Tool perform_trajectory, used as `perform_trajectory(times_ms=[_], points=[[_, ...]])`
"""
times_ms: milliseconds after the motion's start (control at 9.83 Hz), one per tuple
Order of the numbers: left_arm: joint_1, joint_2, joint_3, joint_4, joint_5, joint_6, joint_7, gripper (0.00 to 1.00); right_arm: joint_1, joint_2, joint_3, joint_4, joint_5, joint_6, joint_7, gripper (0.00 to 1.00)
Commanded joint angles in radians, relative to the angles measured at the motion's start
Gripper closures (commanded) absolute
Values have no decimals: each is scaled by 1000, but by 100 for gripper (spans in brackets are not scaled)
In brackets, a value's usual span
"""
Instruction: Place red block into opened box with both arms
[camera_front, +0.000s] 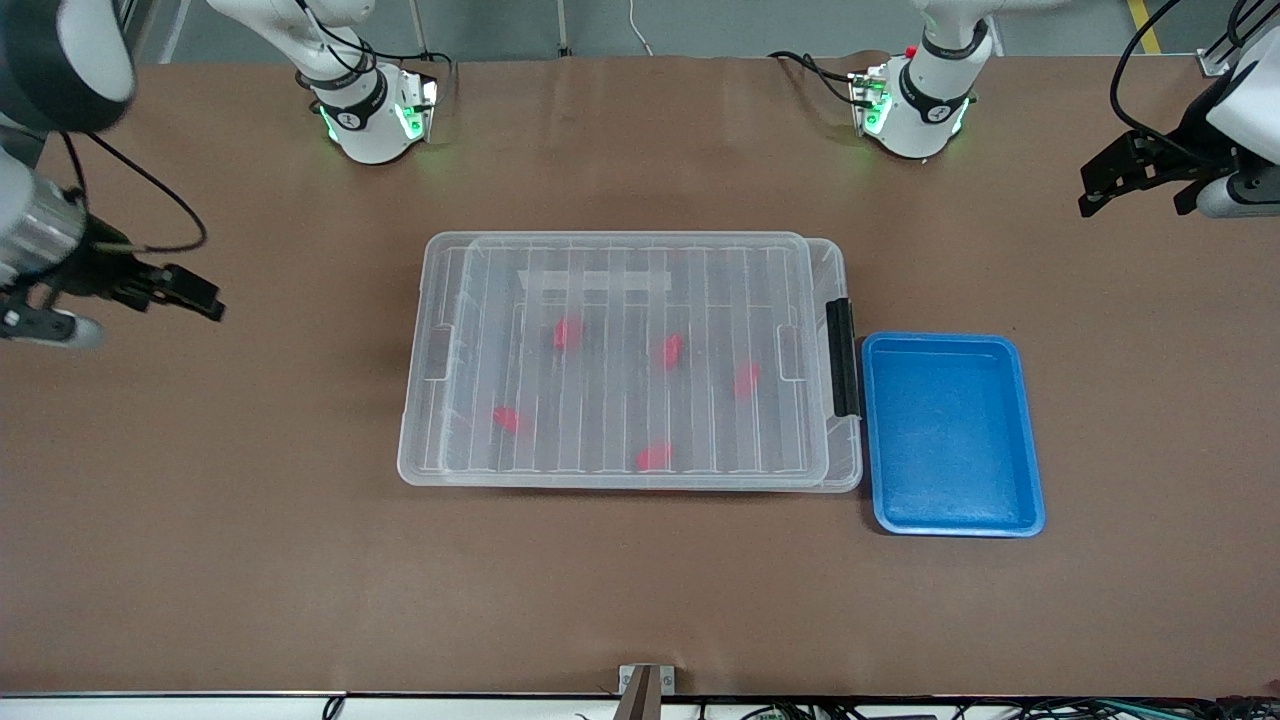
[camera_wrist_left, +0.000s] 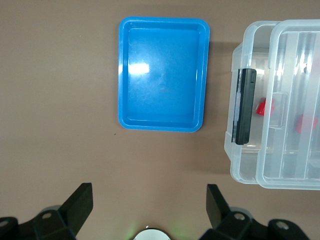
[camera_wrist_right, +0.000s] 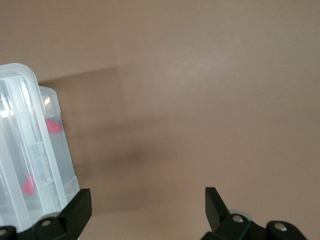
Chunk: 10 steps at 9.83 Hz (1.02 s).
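Observation:
The clear box (camera_front: 848, 450) stands mid-table with its ribbed lid (camera_front: 640, 300) lying over it, slightly shifted; its black latch (camera_front: 842, 357) faces the left arm's end. Several red blocks show through the lid, among them one red block (camera_front: 672, 350) near the middle and another (camera_front: 655, 456) by the wall nearest the front camera. My right gripper (camera_front: 190, 290) hangs open and empty over bare table past the box's right-arm end (camera_wrist_right: 148, 200). My left gripper (camera_front: 1110, 185) hangs open and empty over the table's left-arm end (camera_wrist_left: 149, 200).
An empty blue tray (camera_front: 950, 435) sits right beside the box's latch end, also in the left wrist view as the blue tray (camera_wrist_left: 162, 75). Brown table surface surrounds the box. The arms' bases (camera_front: 370, 110) stand at the table's edge farthest from the front camera.

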<state>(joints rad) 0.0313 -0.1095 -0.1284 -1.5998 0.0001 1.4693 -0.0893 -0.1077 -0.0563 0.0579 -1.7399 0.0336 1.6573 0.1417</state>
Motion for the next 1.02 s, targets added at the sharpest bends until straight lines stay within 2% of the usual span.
perform_trajectory(times_ms=[0, 203, 407, 610, 915], points=[[9, -2, -3, -31, -5, -1, -14, 0, 5, -4, -36, 141, -7, -158, -2, 0], [9, -1, -3, -29, -3, -1, -12, 0, 8, -2, -82, 203, -3, -203, -5, 0], [9, -1, -3, -28, -3, -4, 8, 0, 8, 36, -82, 288, -9, -240, -69, 0], [9, -1, -3, -28, -3, -4, 0, 0, 5, 46, -84, 303, -10, -258, -143, 0], [10, 2, -3, -26, -5, -4, 2, 0, 2, 46, -84, 299, -9, -260, -140, 0]])
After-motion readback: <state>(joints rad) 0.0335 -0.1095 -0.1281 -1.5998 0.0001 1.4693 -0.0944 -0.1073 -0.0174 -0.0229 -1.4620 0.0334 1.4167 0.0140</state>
